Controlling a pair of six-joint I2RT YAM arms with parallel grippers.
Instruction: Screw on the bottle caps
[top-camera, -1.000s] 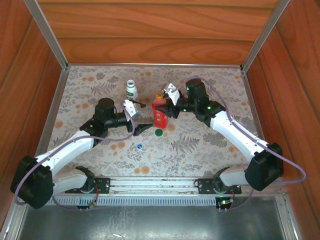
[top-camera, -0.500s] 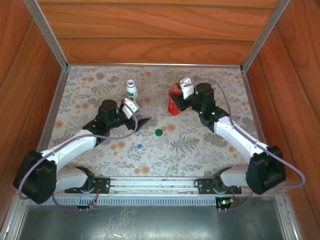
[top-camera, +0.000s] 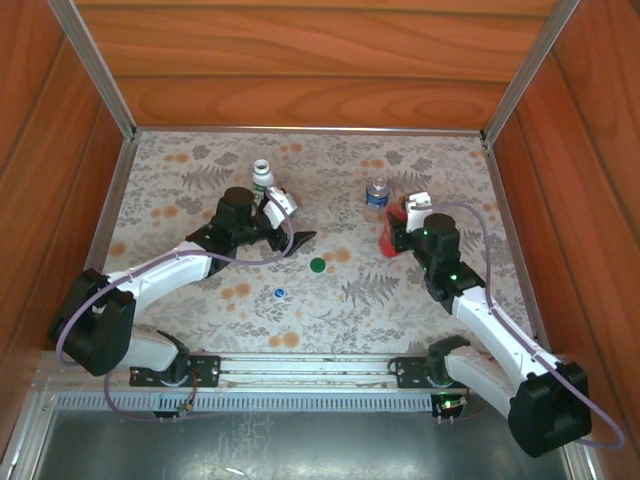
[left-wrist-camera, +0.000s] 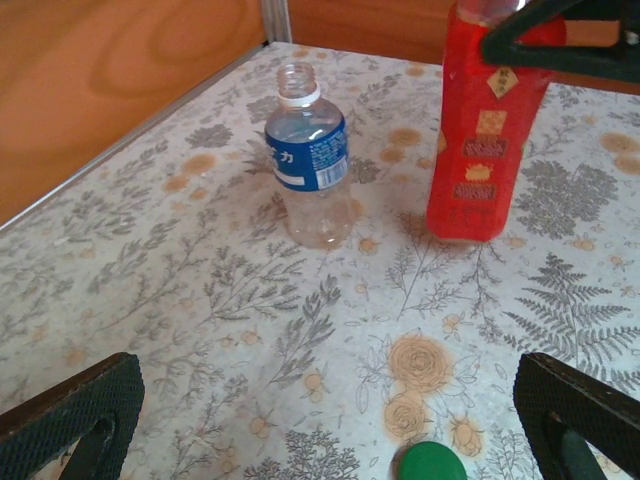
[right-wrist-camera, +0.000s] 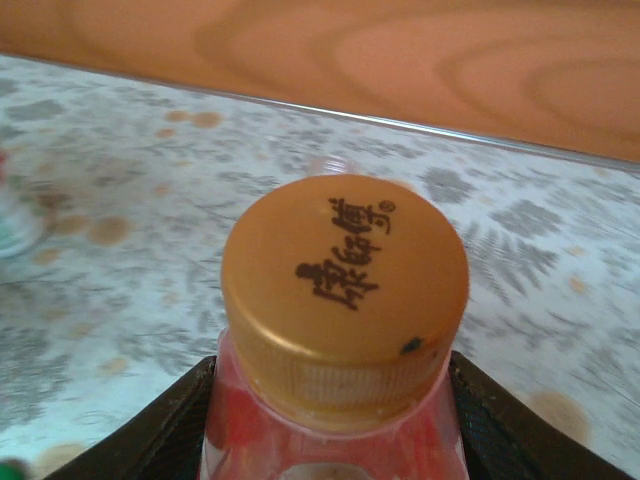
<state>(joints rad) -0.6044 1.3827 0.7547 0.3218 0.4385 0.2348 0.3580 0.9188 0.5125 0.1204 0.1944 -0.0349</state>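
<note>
From above, the left tool (top-camera: 292, 225) is wide open and holds nothing, near the white bottle (top-camera: 262, 178). The right tool (top-camera: 396, 225) grips the red bottle (top-camera: 390, 238), which is held above the desk (top-camera: 200, 160) near the clear bottle (top-camera: 377, 193). The green cap (top-camera: 318, 265) and the blue cap (top-camera: 280, 293) lie loose on the desk. In the left wrist view, the clear bottle has an open top. In the right wrist view, the orange cap (right-wrist-camera: 345, 290) sits on the red bottle.
</note>
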